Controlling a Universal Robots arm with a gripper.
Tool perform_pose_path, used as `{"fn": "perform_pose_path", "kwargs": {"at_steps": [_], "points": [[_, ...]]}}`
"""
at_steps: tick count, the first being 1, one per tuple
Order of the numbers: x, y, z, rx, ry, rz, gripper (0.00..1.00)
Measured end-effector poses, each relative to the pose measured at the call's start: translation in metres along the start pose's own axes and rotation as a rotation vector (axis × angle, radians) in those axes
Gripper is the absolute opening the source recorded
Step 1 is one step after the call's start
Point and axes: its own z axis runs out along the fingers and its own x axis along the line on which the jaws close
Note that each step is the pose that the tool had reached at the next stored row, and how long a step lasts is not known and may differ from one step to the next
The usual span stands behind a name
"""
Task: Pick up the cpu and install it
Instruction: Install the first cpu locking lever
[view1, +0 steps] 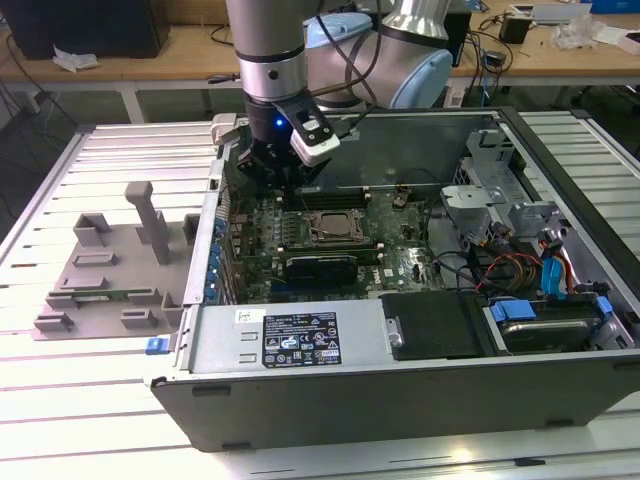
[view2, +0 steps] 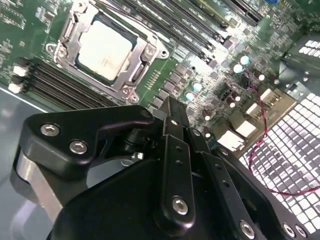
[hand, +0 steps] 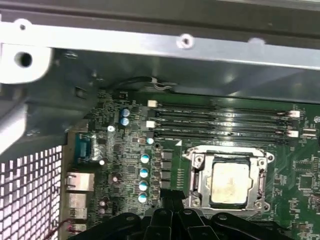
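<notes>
Hovering inside the open case (view1: 400, 390), the pincer (view1: 284, 182) hangs just above the board (view1: 405, 258), near the socket (view2: 141, 64) but apart from it. In both wrist views its tips come together to one narrow dark point with nothing between them, so it looks clenched and empty.

The cpu (view2: 105, 50) is not in its grip. It lies flat inside the socket, pale top plate up, and the dark frame shows on all four sides in the first wrist view (hand: 231, 182). Whether the frame's latch is down cannot be told. The grey tray (view1: 100, 270) sits on the bench (view1: 60, 400) at the exterior view's left of the case, with no chip showing on it.

By this showing the pick and the carry are done and the chip is placed. The step in hand looks like the close of the install, with the pincer free of the part. Any further move calls for care in a tight spot, because the memory slots (hand: 220, 122) and small upright parts crowd the socket. It also calls for leaving the seated chip undisturbed.
</notes>
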Motion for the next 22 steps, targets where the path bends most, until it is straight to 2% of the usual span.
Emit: {"fn": "perform_pose_path", "kwargs": {"at_steps": [2, 3, 4, 5, 6, 8, 9, 10, 11, 12, 15, 22], "points": [[0.0019, 0.0001, -0.0001, -0.0453, -0.0033, 0.002, 0.11], [0.0025, 0.0001, -0.0001, -0.0612, -0.0045, 0.003, 0.11], [0.0034, 0.0002, -0.0002, -0.0817, -0.006, 0.005, 0.11], [0.0041, 0.0002, -0.0002, -0.0957, -0.0071, 0.005, 0.11], [0.0052, 0.0003, -0.0002, -0.1175, -0.0088, 0.006, 0.11], [0.0075, 0.0004, -0.0004, -0.1679, -0.0128, 0.009, 0.11], [0.0078, 0.0004, -0.0003, -0.1855, -0.0141, 0.01, 0.11], [0.008, 0.0003, -0.0004, -0.2167, -0.0158, 0.012, 0.11], [0.008, 0.0002, -0.0004, -0.233, -0.0168, 0.013, 0.11], [0.008, 0.0002, -0.0003, -0.2411, -0.0173, 0.013, 0.11], [0.0042, -0.0001, -0.0001, -0.2426, -0.0173, 0.014, 0.11], [-0.027, -0.003, 0.0017, -0.2427, -0.0172, 0.014, 0.11]]}}
